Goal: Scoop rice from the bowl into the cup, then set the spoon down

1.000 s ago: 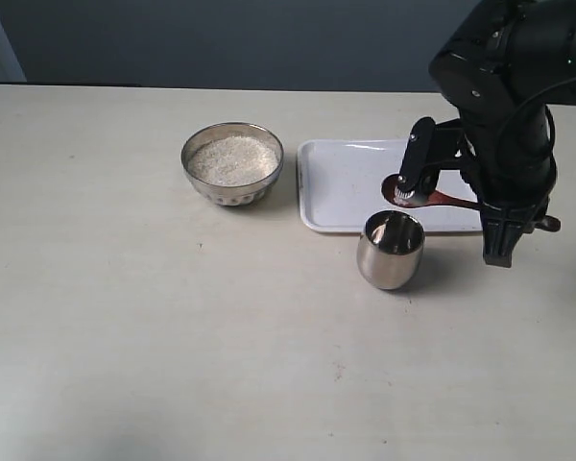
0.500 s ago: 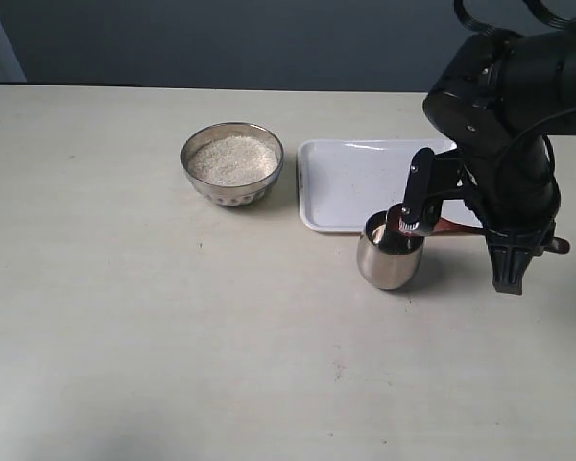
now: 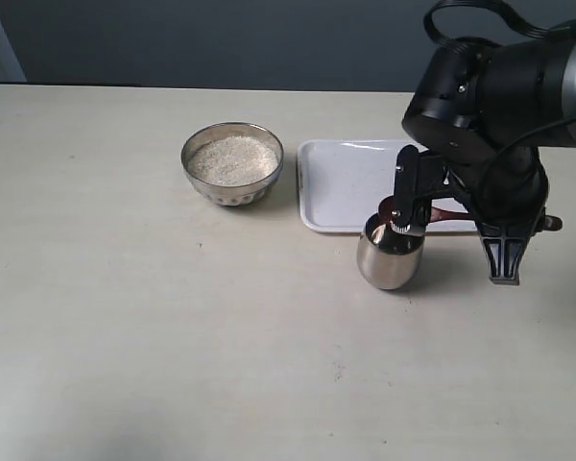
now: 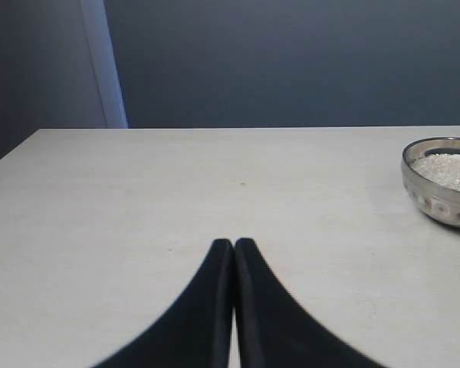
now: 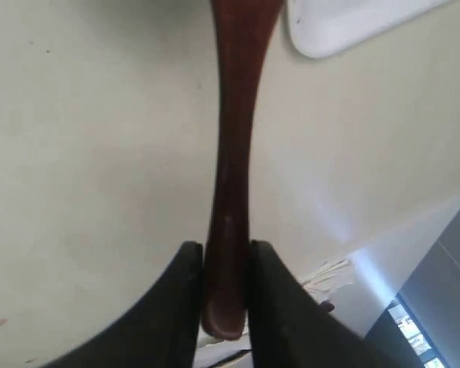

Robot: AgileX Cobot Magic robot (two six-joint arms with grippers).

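The steel bowl (image 3: 232,163) holds a pale heap of rice (image 3: 232,158) at the table's middle left. It also shows in the left wrist view as the bowl (image 4: 443,184) with rice (image 4: 449,165). The steel cup (image 3: 391,253) stands in front of the white tray. My right gripper (image 5: 226,249) is shut on the end of the dark wooden spoon's handle (image 5: 231,153). In the exterior view the spoon (image 3: 448,213) lies level, its head at the cup's far rim, partly hidden by the arm. My left gripper (image 4: 234,244) is shut and empty, high over bare table.
A white rectangular tray (image 3: 341,182) lies right of the bowl, behind the cup. The bulky black right arm (image 3: 490,106) hangs over the tray's right end and hides it. A dark wall runs behind the table's far edge.
The right arm has turned in place, carrying the spoon's head from over the tray to the cup's rim. Bowl, cup and tray have not moved.
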